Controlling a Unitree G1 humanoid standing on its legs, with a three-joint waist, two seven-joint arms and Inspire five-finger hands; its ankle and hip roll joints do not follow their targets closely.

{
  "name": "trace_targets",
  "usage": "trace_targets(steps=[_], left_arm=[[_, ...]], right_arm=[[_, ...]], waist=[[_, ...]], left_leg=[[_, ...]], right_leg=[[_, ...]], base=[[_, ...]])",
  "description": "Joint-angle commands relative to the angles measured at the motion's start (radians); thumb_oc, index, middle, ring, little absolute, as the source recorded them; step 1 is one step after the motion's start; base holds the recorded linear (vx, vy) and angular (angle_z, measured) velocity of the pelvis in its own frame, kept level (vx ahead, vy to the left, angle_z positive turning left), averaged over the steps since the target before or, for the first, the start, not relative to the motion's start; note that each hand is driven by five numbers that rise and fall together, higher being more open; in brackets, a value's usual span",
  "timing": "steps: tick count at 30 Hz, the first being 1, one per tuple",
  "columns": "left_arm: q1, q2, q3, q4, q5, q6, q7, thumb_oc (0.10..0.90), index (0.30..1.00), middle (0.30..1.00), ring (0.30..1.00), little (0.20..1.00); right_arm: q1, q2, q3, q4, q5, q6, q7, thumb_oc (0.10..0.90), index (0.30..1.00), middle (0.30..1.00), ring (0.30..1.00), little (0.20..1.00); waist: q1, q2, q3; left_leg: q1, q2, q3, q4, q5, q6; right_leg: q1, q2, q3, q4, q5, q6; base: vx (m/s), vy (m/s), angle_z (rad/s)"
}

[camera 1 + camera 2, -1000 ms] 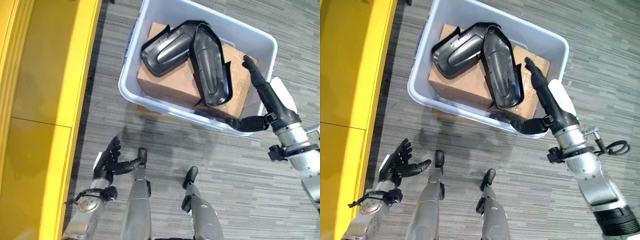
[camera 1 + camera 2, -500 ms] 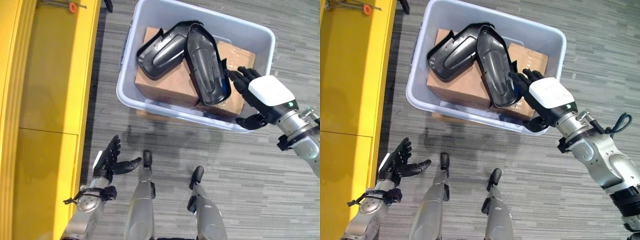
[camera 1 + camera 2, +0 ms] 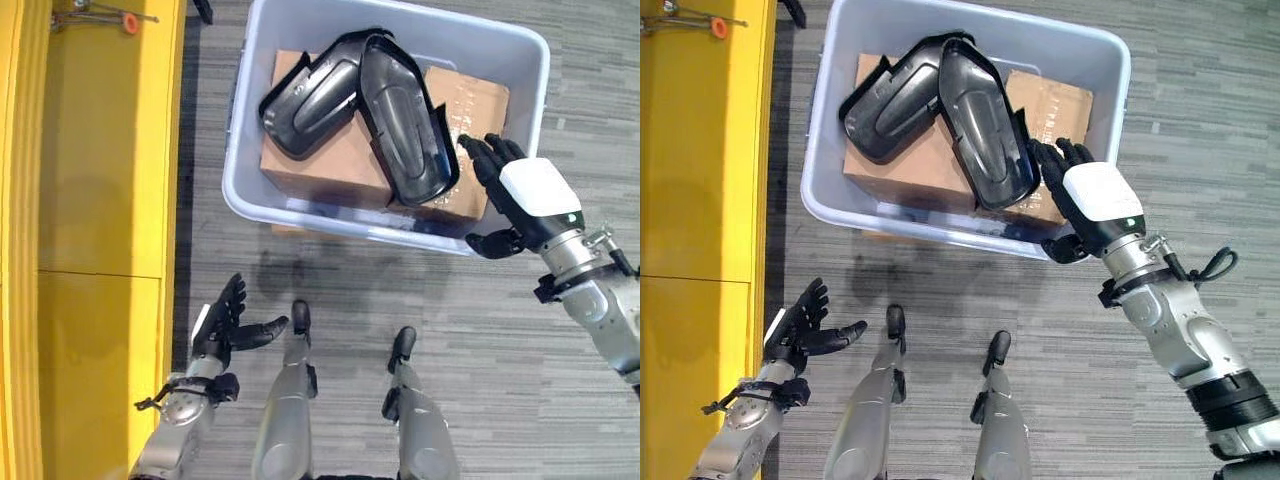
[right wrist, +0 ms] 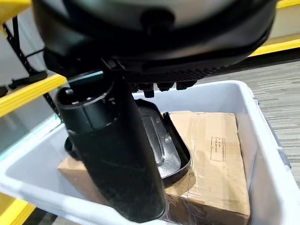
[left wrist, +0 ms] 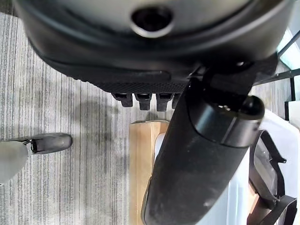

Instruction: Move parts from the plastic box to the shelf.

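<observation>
Cartons (image 3: 330, 170) underlie two black parts (image 3: 405, 120) inside plastic box (image 3: 500, 45).

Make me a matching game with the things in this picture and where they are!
Things:
1. two black plastic shell parts
2. brown cardboard boxes
3. right robot hand
4. left robot hand

Places:
A. low over the grey floor, near the yellow shelf
B. on top of the boxes
C. at the pale grey plastic box's near right corner
D. under the black parts

Pairs: 1-B, 2-D, 3-C, 4-A

Right hand (image 3: 527, 190) over plastic box (image 3: 515, 60)
</observation>
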Motion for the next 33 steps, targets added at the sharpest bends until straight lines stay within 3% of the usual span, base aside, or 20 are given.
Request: trace_targets(steps=[1, 13, 33], left_arm=[[0.011, -0.015, 0.007, -0.041, 0.022, -0.078, 0.016, 0.9, 1.0, 1.0, 1.0, 1.0], [0.001, -0.025, 0.004, -0.045, 0.026, -0.089, 0.043, 0.9, 1.0, 1.0, 1.0, 1.0], [0.001, -0.028, 0.007, -0.058, 0.037, -0.098, 0.086, 0.9, 1.0, 1.0, 1.0, 1.0]], right_arm=[[-0.145, -0.047, -0.063, -0.019, -0.053, 0.005, -0.131, 0.9, 1.0, 1.0, 1.0, 1.0], [-0.221, -0.024, -0.038, -0.009, -0.131, 0.04, -0.193, 0.9, 1.0, 1.0, 1.0, 1.0], [-0.294, 0.01, -0.004, -0.014, -0.171, 0.073, -0.244, 0.9, 1.0, 1.0, 1.0, 1.0]], waist=[[-0.01, 0.003, -0.025], [-0.007, 0.026, -0.017], [0.006, 0.022, -0.017]], left_leg=[[0.017, 0.064, -0.044, 0.003, -0.031, -0.036], [-0.025, 0.047, -0.036, 0.005, -0.033, -0.03], [-0.11, 0.035, -0.038, 0.023, -0.041, -0.02]], right_leg=[[0.013, -0.022, -0.052, 0.119, -0.124, 0.014], [-0.032, -0.038, -0.052, 0.133, -0.121, 0.015], [-0.117, -0.044, -0.049, 0.164, -0.124, 0.013]], base=[[0.0, 0.006, -0.05], [0.0, 0.001, -0.01], [0.0, 0.001, 0.0]])
